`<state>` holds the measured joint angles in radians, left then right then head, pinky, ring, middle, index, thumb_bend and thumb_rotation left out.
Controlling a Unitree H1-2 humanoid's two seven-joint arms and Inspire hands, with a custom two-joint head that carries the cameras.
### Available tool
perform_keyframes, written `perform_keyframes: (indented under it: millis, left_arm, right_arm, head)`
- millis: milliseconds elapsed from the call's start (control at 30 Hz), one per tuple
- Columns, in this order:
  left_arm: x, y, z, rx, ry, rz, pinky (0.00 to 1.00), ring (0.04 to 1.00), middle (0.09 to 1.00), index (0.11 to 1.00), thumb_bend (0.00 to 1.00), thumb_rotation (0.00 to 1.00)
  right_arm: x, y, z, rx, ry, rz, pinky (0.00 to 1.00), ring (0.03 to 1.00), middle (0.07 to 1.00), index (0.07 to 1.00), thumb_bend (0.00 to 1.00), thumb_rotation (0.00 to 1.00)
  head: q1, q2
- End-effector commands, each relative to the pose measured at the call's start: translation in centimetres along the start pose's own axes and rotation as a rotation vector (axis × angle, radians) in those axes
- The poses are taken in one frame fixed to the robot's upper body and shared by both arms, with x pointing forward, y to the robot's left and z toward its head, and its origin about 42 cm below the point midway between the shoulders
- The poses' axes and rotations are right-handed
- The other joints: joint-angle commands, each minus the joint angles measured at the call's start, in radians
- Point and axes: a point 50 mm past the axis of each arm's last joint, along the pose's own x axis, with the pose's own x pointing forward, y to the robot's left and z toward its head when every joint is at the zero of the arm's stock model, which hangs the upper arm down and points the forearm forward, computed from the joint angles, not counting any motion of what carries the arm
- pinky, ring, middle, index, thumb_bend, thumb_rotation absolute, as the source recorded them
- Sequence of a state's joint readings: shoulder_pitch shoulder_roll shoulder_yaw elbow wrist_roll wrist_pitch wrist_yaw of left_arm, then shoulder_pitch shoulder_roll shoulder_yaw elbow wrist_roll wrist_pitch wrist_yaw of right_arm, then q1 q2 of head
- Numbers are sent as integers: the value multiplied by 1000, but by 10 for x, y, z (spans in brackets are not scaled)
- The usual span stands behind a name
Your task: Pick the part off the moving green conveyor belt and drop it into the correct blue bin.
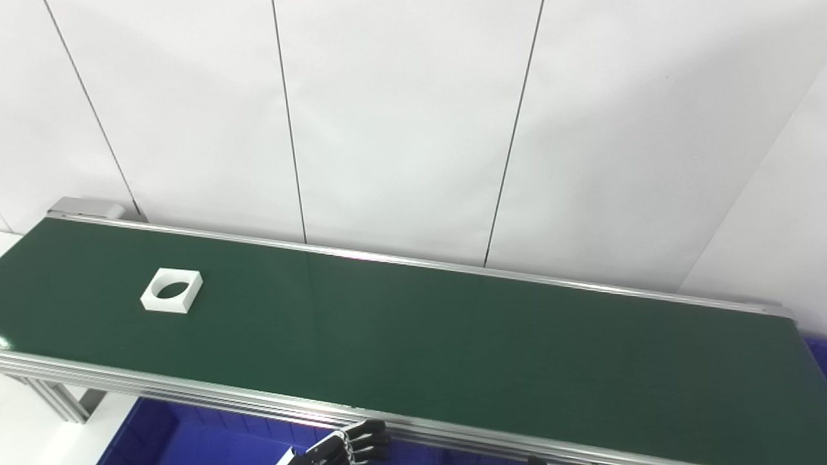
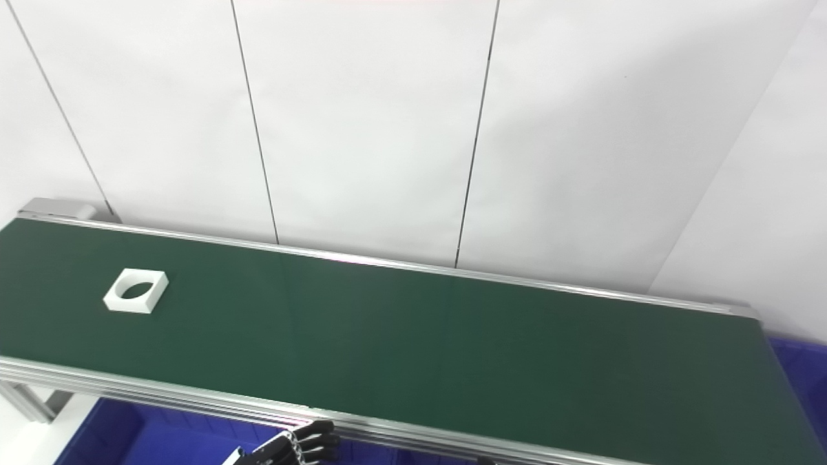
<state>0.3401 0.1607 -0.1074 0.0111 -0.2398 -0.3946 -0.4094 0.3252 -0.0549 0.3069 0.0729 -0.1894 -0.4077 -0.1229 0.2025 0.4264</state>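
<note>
Nearest the camera, one dark robot hand [image 1: 352,445] pokes up at the bottom edge, just below the belt's front rail; arm comes in left of centre, so left robot hand. Fingers [image 2: 316,441] are extended and slightly apart, pointing right, holding nothing. Right robot hand not in view. Under and behind that hand sits a blue bin [image 1: 194,436], lower than the conveyor, partly hidden by the frame; contents can't be made out. Aluminium front rail [image 1: 194,391] runs along the near side of the belt, with a frame leg [image 1: 64,400] at lower left. Green conveyor belt [image 1: 452,342] spans the picture left to right, sloping down toward the right in view. The part [image 1: 172,290], a white square block with a round hole through it, lies flat on the belt near its left end, roughly mid-width, well apart from the hand. A second blue bin [image 2: 801,368] shows at the belt's far right end, only a sliver visible. Behind the belt's back rail is a white panelled wall [image 1: 400,129] with thin dark seams.
</note>
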Motion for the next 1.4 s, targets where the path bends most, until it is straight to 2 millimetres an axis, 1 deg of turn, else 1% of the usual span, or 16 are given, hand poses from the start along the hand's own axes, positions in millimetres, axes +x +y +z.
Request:
perform_keyframes:
  millis: [0, 67, 167, 267, 400, 567, 667, 767, 900, 967, 1000, 1100, 1200, 1367]
  left_arm:
    - [4, 2, 11, 20, -38, -18, 741, 782, 816, 835, 956, 368]
    - [5, 3, 15, 24, -46, -23, 746, 782, 815, 832, 952, 352]
    - [7, 8, 27, 45, -68, -42, 751, 787, 817, 830, 937, 336]
    - [10, 13, 42, 73, -78, -59, 751, 788, 815, 820, 937, 350]
    - [14, 22, 66, 142, -102, -86, 757, 793, 820, 808, 946, 401]
    - [19, 34, 95, 215, -151, -100, 743, 786, 822, 789, 915, 387]
    - [24, 43, 110, 248, -171, -98, 745, 796, 826, 780, 920, 392]
    - [27, 50, 124, 280, -180, -82, 745, 797, 824, 781, 927, 376]
    - [38, 57, 144, 387, -204, -66, 756, 808, 827, 792, 918, 393]
    - [44, 61, 150, 430, -203, -53, 765, 816, 829, 800, 914, 398]
    - [47, 63, 153, 451, -201, -47, 768, 821, 834, 812, 913, 418]
    - [56, 74, 160, 494, -175, -22, 788, 833, 845, 826, 906, 412]
    - [63, 82, 162, 503, -161, -4, 799, 831, 842, 830, 891, 365]
    - [77, 99, 165, 578, -130, 10, 799, 829, 840, 832, 861, 343]
  right_arm:
    - [4, -1, 9, 11, -83, -6, 633, 749, 820, 883, 557, 819]
    - [4, -2, 9, 12, -83, -6, 631, 748, 819, 883, 563, 823]
    - [4, -4, 8, 11, -82, -9, 630, 746, 817, 883, 564, 828]
    - [3, -7, 8, 18, -80, -12, 630, 747, 818, 883, 566, 826]
    - [3, -10, 8, 13, -81, -13, 631, 746, 817, 883, 556, 828]
    - [4, -13, 7, 7, -82, -14, 634, 743, 815, 888, 547, 843]
    - [4, -15, 7, 11, -82, -16, 636, 744, 813, 887, 566, 843]
    - [5, -15, 7, 12, -82, -17, 637, 743, 812, 886, 562, 838]
    - [6, -16, 7, 18, -83, -15, 639, 746, 815, 887, 553, 833]
    - [7, -17, 7, 16, -84, -16, 637, 746, 816, 887, 552, 834]
    - [7, -17, 7, 14, -85, -17, 636, 745, 815, 887, 542, 837]
    - [8, -17, 7, 13, -85, -18, 639, 748, 817, 887, 543, 843]
    - [8, -18, 7, 13, -85, -18, 644, 748, 818, 888, 552, 855]
    - [9, -19, 7, 14, -86, -17, 647, 751, 820, 888, 546, 855]
  head:
    - [4, 3]
    - [6, 3]
    - [17, 6]
    - [31, 9]
    - [49, 12]
    - [59, 14]
    - [64, 17]
    - [66, 19]
    - [73, 25]
    - [74, 27]
    - [75, 27]
    - [80, 30]
    - [81, 33]
    - [87, 36]
